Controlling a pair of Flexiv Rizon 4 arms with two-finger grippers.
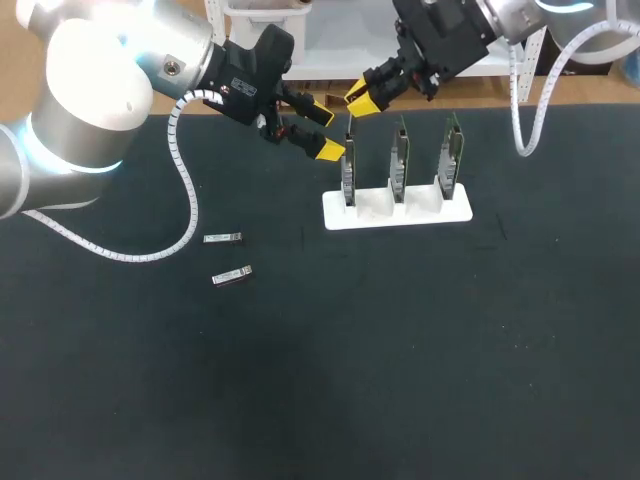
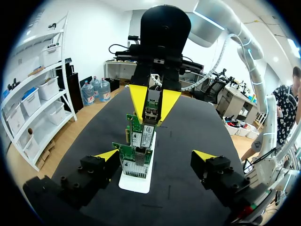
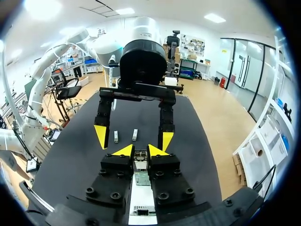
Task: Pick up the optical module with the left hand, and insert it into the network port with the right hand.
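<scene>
My right gripper [image 1: 362, 100] hangs just above the leftmost of three upright network cards [image 1: 347, 175] and is shut on a small metal optical module [image 3: 140, 159]. In the left wrist view the same module [image 2: 150, 113] shows between the right gripper's yellow tips, over the row of cards [image 2: 136, 157]. My left gripper [image 1: 325, 131] stands open and holds nothing, close to the left of that card and facing the right gripper. Its own view has its fingers [image 2: 107, 155] spread on either side of the near card. Two more optical modules [image 1: 223, 238] [image 1: 231, 276] lie on the mat.
A white stand [image 1: 397, 210] carries the three cards in the middle of the black mat [image 1: 400, 350]. In the right wrist view the stand [image 3: 141, 202] lies under the gripper and the two loose modules [image 3: 116, 136] lie beyond my left gripper [image 3: 134, 137].
</scene>
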